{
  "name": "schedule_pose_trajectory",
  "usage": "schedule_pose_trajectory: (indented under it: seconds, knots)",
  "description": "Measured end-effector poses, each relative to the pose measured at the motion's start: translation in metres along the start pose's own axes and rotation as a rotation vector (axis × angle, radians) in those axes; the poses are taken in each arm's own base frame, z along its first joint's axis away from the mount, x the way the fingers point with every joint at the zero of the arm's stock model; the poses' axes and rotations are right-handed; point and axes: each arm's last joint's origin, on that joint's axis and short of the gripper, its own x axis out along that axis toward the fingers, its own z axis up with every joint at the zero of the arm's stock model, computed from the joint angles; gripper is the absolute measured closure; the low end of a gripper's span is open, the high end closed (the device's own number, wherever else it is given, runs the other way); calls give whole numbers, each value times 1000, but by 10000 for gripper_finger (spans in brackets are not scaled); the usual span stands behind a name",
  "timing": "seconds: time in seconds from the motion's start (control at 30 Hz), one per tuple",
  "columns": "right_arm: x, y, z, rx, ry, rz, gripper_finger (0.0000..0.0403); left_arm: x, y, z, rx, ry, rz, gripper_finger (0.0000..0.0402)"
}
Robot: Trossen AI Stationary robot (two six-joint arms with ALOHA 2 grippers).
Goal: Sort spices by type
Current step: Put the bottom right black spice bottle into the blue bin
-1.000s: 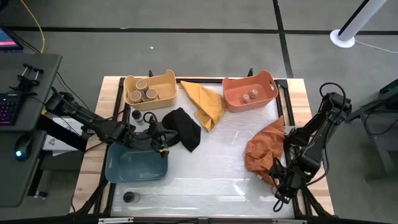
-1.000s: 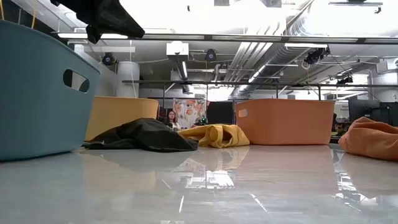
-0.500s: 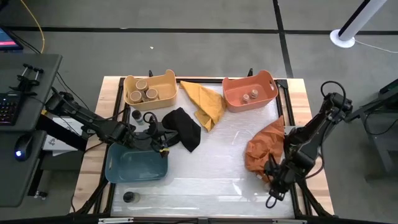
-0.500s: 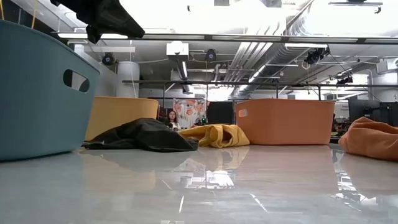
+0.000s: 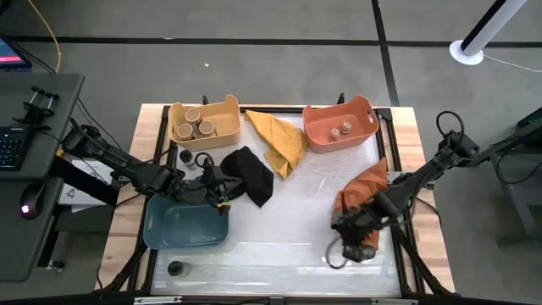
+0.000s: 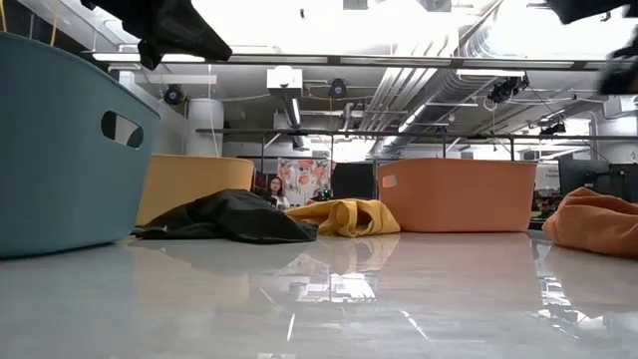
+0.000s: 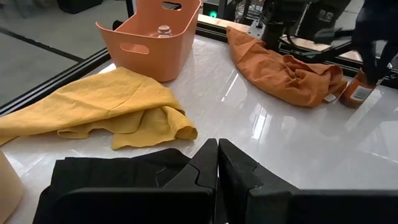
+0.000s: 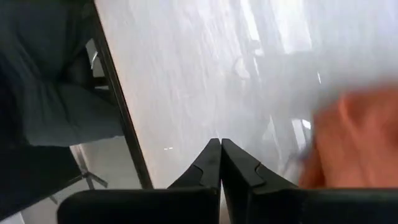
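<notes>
A: Where is the next jar?
B: A brownish-topped jar [image 7: 357, 89] stands beside the orange cloth [image 5: 360, 196], near right of the bench [image 5: 279, 233].
A: Your grippers?
B: My right gripper [image 5: 341, 225] hangs clenched and empty over it; I should open before descending. My left gripper [image 7: 217, 163] waits clenched above the black cloth [image 5: 251, 174]

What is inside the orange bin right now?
Two small brownish-topped jars stand in the orange bin. In the high view its floor shows almost fully; only the strip close under the walls is hidden.

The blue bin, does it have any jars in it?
No, from above the blue bin shows only its bare bottom, while the yellow bin holds three tan-topped jars.
</notes>
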Motion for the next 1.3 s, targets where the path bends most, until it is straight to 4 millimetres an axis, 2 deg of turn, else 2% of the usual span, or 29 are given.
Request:
schedule_pose_trajectory:
  seconds: [0.1, 0.2, 0.37, 0.5, 0.8, 1.3]
  knots:
    - [4, -5, 14, -39, 12, 51, 403, 0, 0, 0, 0, 0, 0, 401]
    - [-2, -6, 17, -43, 40, 77, 403, 0, 0, 0, 0, 0, 0, 401]
    - [-24, 1, 2, 12, 134, 4, 403, 0, 0, 0, -1, 0, 0, 402]
    - [-31, 9, -13, 88, 202, -55, 403, 0, 0, 0, -1, -1, 1, 401]
    - [-22, 16, -44, 209, 312, -109, 403, 0, 0, 0, 7, -1, 2, 402]
    - [-20, 18, -41, 210, 227, -119, 403, 0, 0, 0, 8, -1, 2, 401]
